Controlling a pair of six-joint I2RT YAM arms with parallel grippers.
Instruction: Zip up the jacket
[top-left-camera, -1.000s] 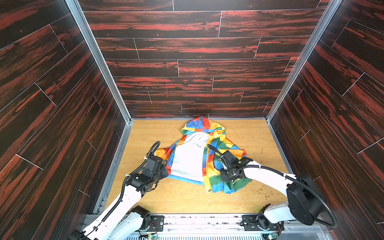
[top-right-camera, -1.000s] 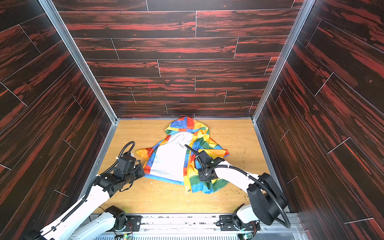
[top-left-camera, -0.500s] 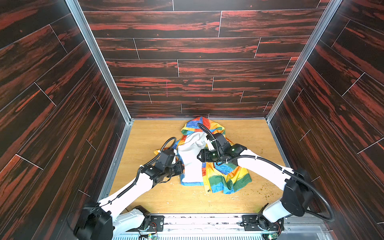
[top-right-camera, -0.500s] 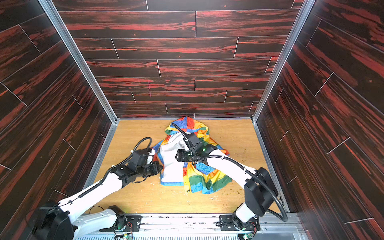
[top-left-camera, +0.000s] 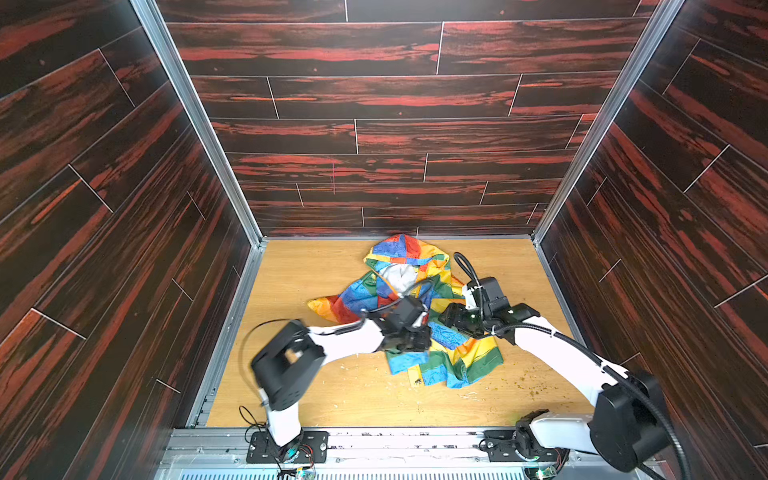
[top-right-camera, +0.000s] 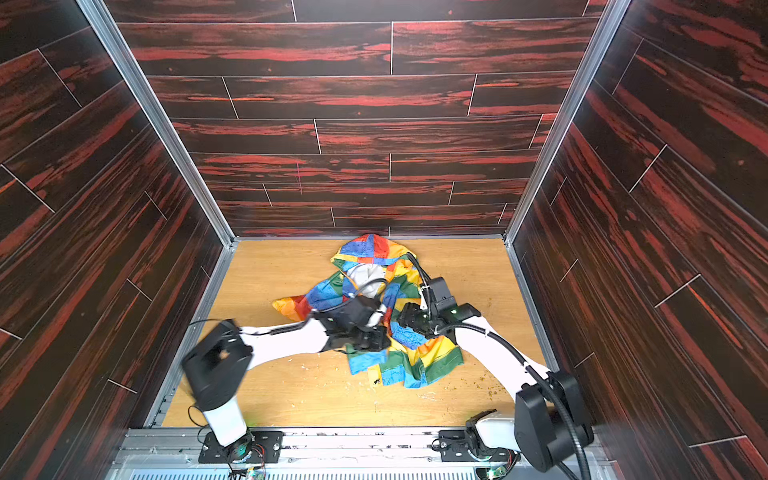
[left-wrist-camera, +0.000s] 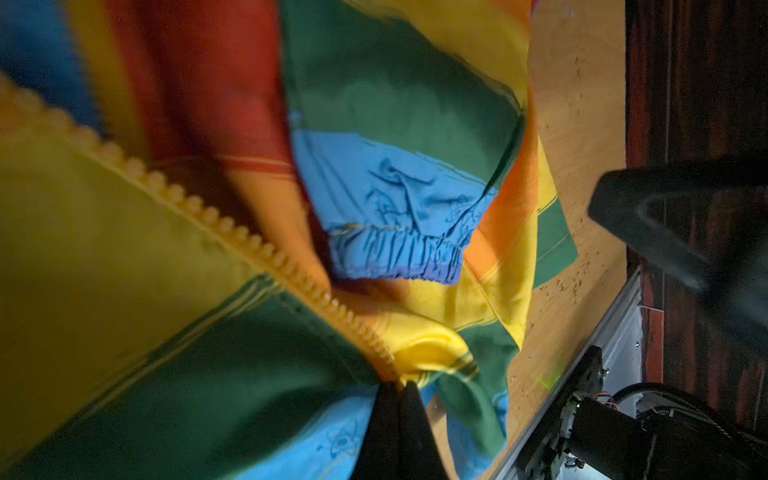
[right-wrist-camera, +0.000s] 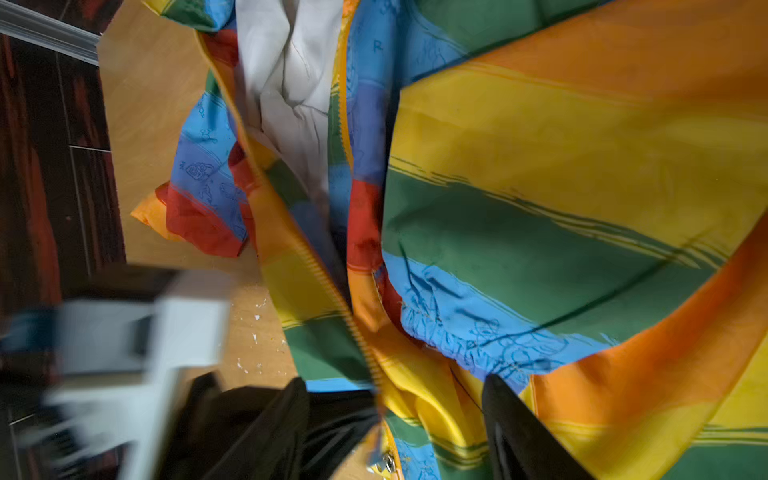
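Two zipper edges (left-wrist-camera: 232, 226): now adjacent, joinable; jacket (top-left-camera: 457, 357) front dragged toward 3 o'clock.
Left jaws: clenched on hem.
Right jaws: released.

Both top views: my left pincer (top-left-camera: 411, 345) tips buried under own wrist housing, grip point on jacket (top-left-camera: 453, 361) unseen there. My left arm (top-right-camera: 216, 365) smeared, outline soft; same arm (right-wrist-camera: 124, 345) only white-grey blur in right wrist view. Left wrist view: zipper teeth (left-wrist-camera: 137, 166) near lens soft, jacket runs off three edges. Small metal bit (right-wrist-camera: 388, 460) at frame bottom, possibly slider (too tiny, half cut off). My right pincer (right-wrist-camera: 397, 380) fingers cropped below.
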